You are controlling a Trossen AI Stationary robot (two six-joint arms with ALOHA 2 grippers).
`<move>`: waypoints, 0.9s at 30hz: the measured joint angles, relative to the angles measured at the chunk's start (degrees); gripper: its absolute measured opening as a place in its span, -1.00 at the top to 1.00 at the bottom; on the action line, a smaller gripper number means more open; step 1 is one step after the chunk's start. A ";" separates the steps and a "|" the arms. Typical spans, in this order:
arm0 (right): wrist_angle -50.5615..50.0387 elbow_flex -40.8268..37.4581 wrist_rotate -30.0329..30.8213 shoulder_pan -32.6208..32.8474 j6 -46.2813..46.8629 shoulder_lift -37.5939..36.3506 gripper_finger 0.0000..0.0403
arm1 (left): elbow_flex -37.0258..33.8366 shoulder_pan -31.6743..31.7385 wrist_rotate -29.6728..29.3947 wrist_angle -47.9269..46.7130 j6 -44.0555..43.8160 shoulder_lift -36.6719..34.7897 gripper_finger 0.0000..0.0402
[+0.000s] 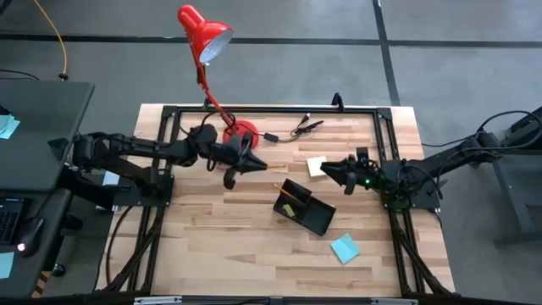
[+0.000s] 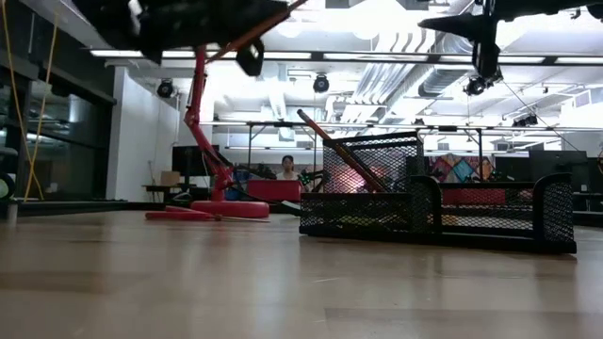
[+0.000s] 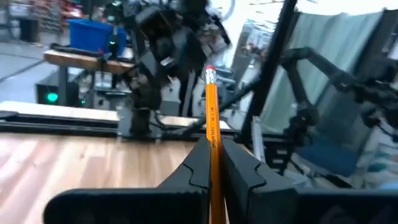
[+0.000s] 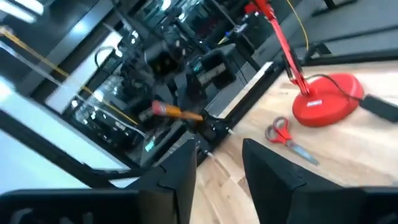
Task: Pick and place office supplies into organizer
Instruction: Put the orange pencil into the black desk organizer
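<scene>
Left wrist view alone shows the left gripper (image 3: 214,168) clamped narrow on an orange-yellow pencil (image 3: 212,118), pink eraser end up. Right wrist view alone shows red-handled scissors (image 4: 287,138) flat beside the red lamp base (image 4: 326,99); right gripper (image 4: 219,168) fingers stand apart, empty. High view, centre: black organizer (image 1: 306,209) with a pencil inside; teal pad (image 1: 345,248) lower right, pale yellow pad (image 1: 317,166) above. Light wood table (image 1: 212,246), grey floor beyond.

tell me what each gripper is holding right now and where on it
The left gripper is shut on a pencil, pinching its shaft with the eraser end sticking out forward. The right gripper is open, with nothing between its fingers.
</scene>
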 joint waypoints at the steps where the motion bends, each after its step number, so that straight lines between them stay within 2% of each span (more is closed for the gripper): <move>1: 0.76 0.00 0.01 -0.01 -1.56 0.51 0.32 | 1.26 0.00 -1.00 -1.95 -0.04 -0.01 0.98; 4: 3.40 0.00 1.34 -0.65 -3.01 2.60 0.12 | 4.65 0.00 -3.67 -8.25 0.02 0.02 0.98; 8: 8.59 0.00 1.52 -2.89 -2.33 6.43 -0.20 | 7.80 0.00 -6.32 -12.08 0.65 0.16 0.98; 11: 13.63 0.00 0.99 -4.26 -2.77 9.65 -0.31 | 9.31 0.00 -7.48 -12.46 0.56 0.21 0.98; 16: 25.73 0.02 -2.53 -6.37 -6.39 14.46 -0.26 | 9.83 0.00 -10.36 -12.37 -3.04 0.24 0.98; 18: 27.72 0.73 -4.28 -7.31 -7.96 16.03 -0.20 | 9.88 0.00 -11.82 -12.21 -4.34 0.20 0.98; 22: 23.63 5.85 -8.92 -8.64 -12.56 19.62 -0.13 | 9.86 0.00 -13.47 -10.83 -10.25 0.21 0.98; 27: 17.78 12.69 -9.43 -10.11 -18.96 23.93 -0.14 | 9.88 0.00 -14.22 -10.32 -11.40 0.22 0.98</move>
